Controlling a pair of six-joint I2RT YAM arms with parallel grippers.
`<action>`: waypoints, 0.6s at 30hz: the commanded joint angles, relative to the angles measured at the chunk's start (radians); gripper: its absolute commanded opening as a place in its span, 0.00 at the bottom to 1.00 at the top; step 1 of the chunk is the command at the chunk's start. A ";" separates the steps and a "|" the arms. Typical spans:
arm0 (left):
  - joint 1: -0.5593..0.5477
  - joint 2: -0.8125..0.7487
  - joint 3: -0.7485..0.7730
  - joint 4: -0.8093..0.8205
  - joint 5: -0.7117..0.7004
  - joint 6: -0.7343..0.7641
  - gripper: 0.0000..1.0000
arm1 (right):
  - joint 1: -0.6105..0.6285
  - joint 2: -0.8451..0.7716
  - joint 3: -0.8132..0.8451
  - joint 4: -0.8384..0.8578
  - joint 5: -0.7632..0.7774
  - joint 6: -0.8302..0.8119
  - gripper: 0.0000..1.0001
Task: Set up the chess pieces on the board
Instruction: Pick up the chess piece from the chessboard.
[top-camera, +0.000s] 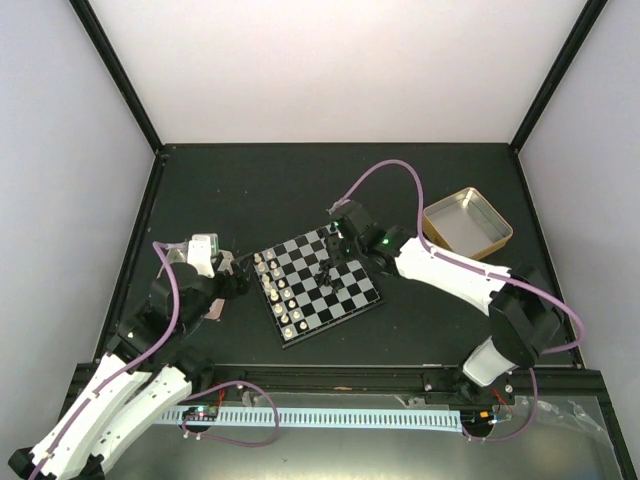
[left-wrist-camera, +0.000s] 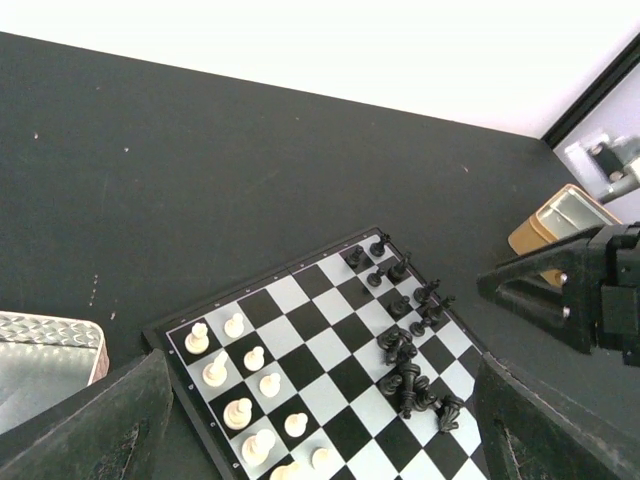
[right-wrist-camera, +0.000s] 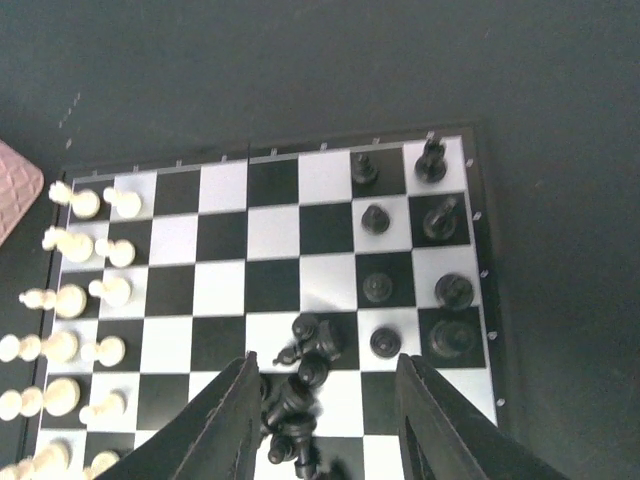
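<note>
The board (top-camera: 340, 302) lies mid-table, turned at an angle. Cream-white chessmen (top-camera: 277, 293) stand in two rows along its left edge. Several black pieces (right-wrist-camera: 405, 250) stand in two columns at the board's far right side. Several more black pieces (right-wrist-camera: 300, 385) lie tumbled in a heap on the board. My right gripper (right-wrist-camera: 325, 385) is open and empty, hovering over that heap (top-camera: 327, 262). My left gripper (left-wrist-camera: 320, 440) is open and empty, held left of the board (left-wrist-camera: 330, 350) near its white side.
A gold rectangular tin (top-camera: 466, 222) sits at the right rear of the table. A silver-pink tray (left-wrist-camera: 45, 355) lies left of the board by my left gripper. Black frame posts and pale walls bound the table.
</note>
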 joint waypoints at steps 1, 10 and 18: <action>0.007 -0.020 0.019 -0.007 0.021 0.006 0.84 | -0.003 0.016 -0.038 -0.024 -0.078 0.011 0.38; 0.006 -0.084 0.023 -0.068 0.024 0.026 0.85 | 0.039 0.126 0.007 -0.042 -0.105 0.049 0.34; 0.006 -0.123 0.011 -0.078 0.031 0.031 0.85 | 0.077 0.163 0.011 -0.081 -0.118 0.055 0.23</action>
